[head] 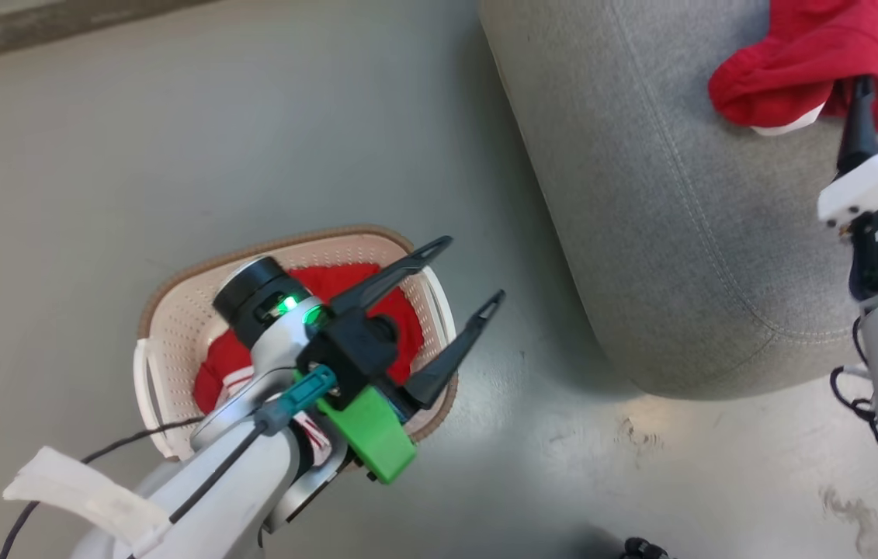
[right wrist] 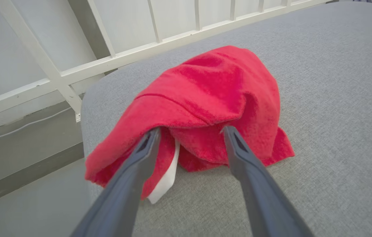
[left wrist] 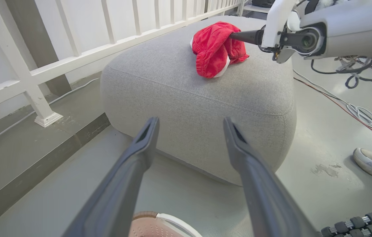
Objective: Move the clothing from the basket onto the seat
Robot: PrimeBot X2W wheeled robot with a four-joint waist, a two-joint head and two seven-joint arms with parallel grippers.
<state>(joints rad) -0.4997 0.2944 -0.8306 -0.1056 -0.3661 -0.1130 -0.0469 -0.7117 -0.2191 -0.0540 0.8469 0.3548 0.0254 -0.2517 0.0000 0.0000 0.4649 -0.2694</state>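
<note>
A: What is the state of the left end effector [head: 473, 268]?
B: Its two fingers are wide apart and hold nothing. It hangs above the basket [head: 175, 334], in the lower left of the head view, and points toward the seat [head: 679, 233].
A: And the right end effector [right wrist: 191, 131]?
B: It is also spread open. Its tips touch a fold of the first red garment [right wrist: 218, 95], which lies on the seat, at the upper right of the head view. I judge that it grips nothing, because the gap between the fingers is large.
A: Where is the other clothing?
B: The second red garment [head: 345, 283] lies inside the basket, partly hidden under the left arm. The basket stands on the floor [head: 97, 155], near the seat but apart from it.
A: How to do the next step well?
B: I think the left arm must turn its fingers downward, enter the middle of the basket and close on a thick fold, not on a thin edge. The basket looks light, so a finger that catches the perforated wall could tip it. The right end effector should pull back straight, so that the cloth does not slide off the rounded edge.
</note>
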